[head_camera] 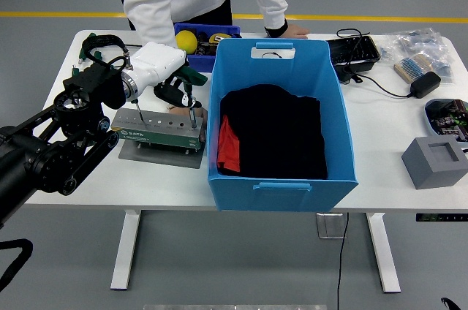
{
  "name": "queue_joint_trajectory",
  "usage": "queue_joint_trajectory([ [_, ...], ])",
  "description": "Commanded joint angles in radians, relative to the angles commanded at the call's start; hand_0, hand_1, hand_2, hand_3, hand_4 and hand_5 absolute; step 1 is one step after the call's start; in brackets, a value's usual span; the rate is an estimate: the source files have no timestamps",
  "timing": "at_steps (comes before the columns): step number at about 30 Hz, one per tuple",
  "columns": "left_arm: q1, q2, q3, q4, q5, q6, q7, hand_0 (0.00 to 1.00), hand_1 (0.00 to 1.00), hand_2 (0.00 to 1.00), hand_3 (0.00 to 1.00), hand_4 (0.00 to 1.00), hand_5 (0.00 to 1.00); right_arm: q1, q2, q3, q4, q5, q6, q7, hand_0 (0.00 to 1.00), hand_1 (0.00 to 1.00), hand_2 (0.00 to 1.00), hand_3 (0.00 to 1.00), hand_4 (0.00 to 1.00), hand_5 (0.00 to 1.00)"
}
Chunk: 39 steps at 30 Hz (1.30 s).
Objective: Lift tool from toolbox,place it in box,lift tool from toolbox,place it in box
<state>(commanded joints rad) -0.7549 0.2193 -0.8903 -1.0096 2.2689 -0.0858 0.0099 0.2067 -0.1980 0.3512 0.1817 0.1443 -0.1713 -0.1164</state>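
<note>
Left arm (pixel 51 149) comes in from the lower left, black linkage reaching up over the table (pixel 168 178) toward the toolbox. Toolbox (pixel 159 130) is a grey-green block with a row of holes on top, sitting on a grey base plate near the table's left-centre, just left of the box. Two tools stand upright in it: a thin shaft (pixel 134 110) at the left end and a screwdriver (pixel 191 112) at the right end, its tip in a hole. Left hand (pixel 162 69), white shell with dark fingers, sits just above and behind the toolbox; fingers (pixel 172 92) are curled down by the screwdriver's upper part, but can't tell if they actually pinch it or just sit beside it. Box (pixel 278 123), big blue bin, is right of the toolbox, touching or nearly touching the base plate; inside lies black cloth (pixel 281 131) with a red patch (pixel 228 145) at its left edge. On the right side of the table, well apart: a grey foam block (pixel 434 161) near the edge, farther back a black power adapter (pixel 423 84) with cable. At the far edge a small blue bin (pixel 199 43) with a yellow ball (pixel 187 39) sits behind the hand. A person in a white top stands at the far side, one hand (pixel 287 31) flat on the table behind the box.
</note>
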Motion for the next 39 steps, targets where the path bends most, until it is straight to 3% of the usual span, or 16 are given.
queue_joint_trajectory([
  [4,-0.004,-0.001,0.009,0.002,0.000,0.022,-0.001,0.222,0.086,0.122,0.153,0.998,0.578,-0.001,0.000,0.000,0.000,0.000,0.000,0.000,0.679,0.663,0.712,0.561,0.783,0.669],
  [5,-0.005,-0.001,0.011,0.004,0.000,0.031,0.000,0.151,0.045,0.096,0.117,0.998,0.588,-0.001,0.000,-0.001,0.000,0.001,0.000,0.000,0.678,0.662,0.712,0.561,0.782,0.669],
  [10,-0.005,-0.003,0.022,0.013,-0.018,0.084,-0.003,0.151,0.045,0.096,0.117,0.998,0.588,-0.001,0.001,-0.001,0.000,0.000,0.000,0.000,0.678,0.662,0.712,0.561,0.782,0.669],
  [11,-0.004,-0.003,0.025,0.015,-0.030,0.104,-0.007,0.129,0.018,0.065,0.059,0.998,0.627,-0.002,0.001,-0.001,0.001,0.001,-0.001,0.000,0.677,0.662,0.711,0.561,0.782,0.669],
  [22,-0.004,0.003,0.029,0.018,-0.113,0.219,-0.078,0.116,0.002,0.041,0.028,0.998,0.646,-0.006,0.002,0.004,0.001,-0.005,-0.002,-0.002,0.678,0.662,0.712,0.560,0.782,0.670],
  [23,-0.004,0.004,0.029,0.018,-0.121,0.226,-0.083,0.110,0.002,0.026,0.014,0.903,0.639,-0.007,0.002,0.004,0.001,-0.006,-0.002,-0.002,0.679,0.663,0.711,0.560,0.781,0.668],
  [24,-0.006,0.005,0.029,0.017,-0.131,0.234,-0.090,0.110,0.002,0.026,0.014,0.903,0.639,-0.007,0.003,0.004,0.001,-0.007,-0.002,-0.002,0.679,0.663,0.711,0.560,0.781,0.668],
  [28,-0.020,0.017,0.032,0.014,-0.156,0.240,-0.095,0.110,0.002,0.026,0.014,0.903,0.639,-0.007,0.002,0.003,0.001,-0.004,-0.002,-0.001,0.679,0.663,0.711,0.560,0.781,0.668],
  [29,-0.026,0.022,0.036,0.012,-0.163,0.240,-0.097,0.112,0.002,0.026,0.009,0.771,0.620,-0.008,0.002,0.002,0.001,-0.003,-0.002,-0.001,0.677,0.662,0.712,0.560,0.781,0.668],
  [39,-0.096,0.079,0.086,-0.009,-0.202,0.214,-0.097,0.112,0.002,0.023,0.010,0.723,0.579,-0.008,0.002,0.001,0.000,0.004,-0.003,0.000,0.677,0.661,0.711,0.559,0.781,0.668],
])
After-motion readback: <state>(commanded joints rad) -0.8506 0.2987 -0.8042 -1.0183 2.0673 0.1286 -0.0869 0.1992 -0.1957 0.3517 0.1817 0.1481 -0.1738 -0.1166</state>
